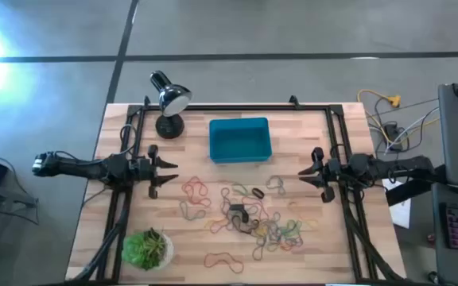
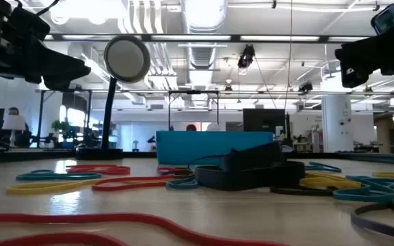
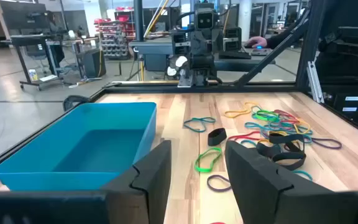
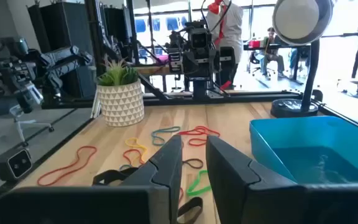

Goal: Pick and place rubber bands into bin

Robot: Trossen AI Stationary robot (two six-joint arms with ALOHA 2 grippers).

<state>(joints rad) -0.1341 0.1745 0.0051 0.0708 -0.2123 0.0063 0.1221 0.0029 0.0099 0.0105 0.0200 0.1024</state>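
The rubber bands lie loose on the table, spread in front of the bin, with one red loop apart near the front edge. The high view shows the whole scatter; the low view shows the nearest bands only as flat stripes and the bin half hidden behind a dark band pile. The left wrist view shows the bin's bare teal floor. The left pincer hovers at the table's left side, its fingers apart and holding nothing. The right pincer hovers at the right side, its fingers a narrow gap apart, also holding nothing. A desk lamp stands left of the bin, a potted plant at the front left corner
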